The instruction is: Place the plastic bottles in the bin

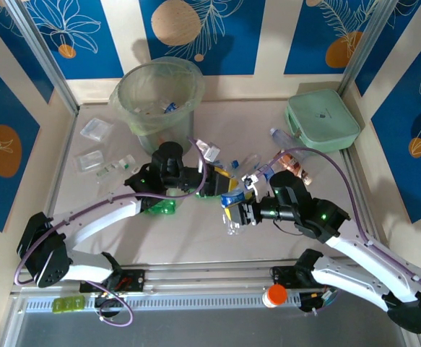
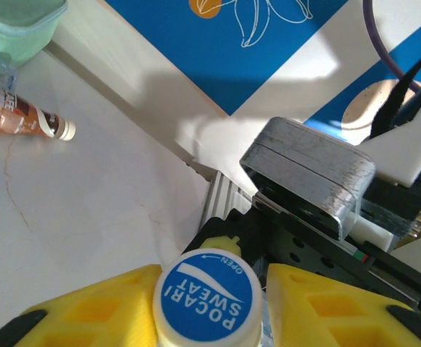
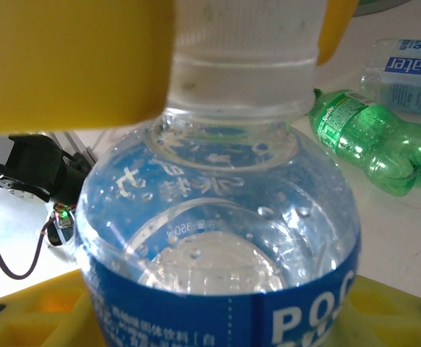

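A clear bottle with a blue Pocari Sweat label (image 1: pixel 232 200) hangs between my two grippers at the table's middle. My right gripper (image 1: pixel 237 212) is shut on its body (image 3: pixel 217 217), the yellow fingers (image 3: pixel 37 311) pressing the label from both sides. My left gripper (image 1: pixel 214 189) is shut on its neck just under the blue cap (image 2: pixel 209 298); its fingers (image 3: pixel 73 65) lie against both sides of the neck. The bin (image 1: pixel 188 72), a pale-green bucket with a liner, stands at the back left with a few bottles inside.
A green bottle (image 3: pixel 376 144) and a water-labelled bottle (image 3: pixel 409 76) lie near the held one. A brown bottle (image 1: pixel 293 163) and a clear bottle (image 1: pixel 282 137) lie by the mint case (image 1: pixel 322 119). Clear packets (image 1: pixel 94 129) sit left of the bin.
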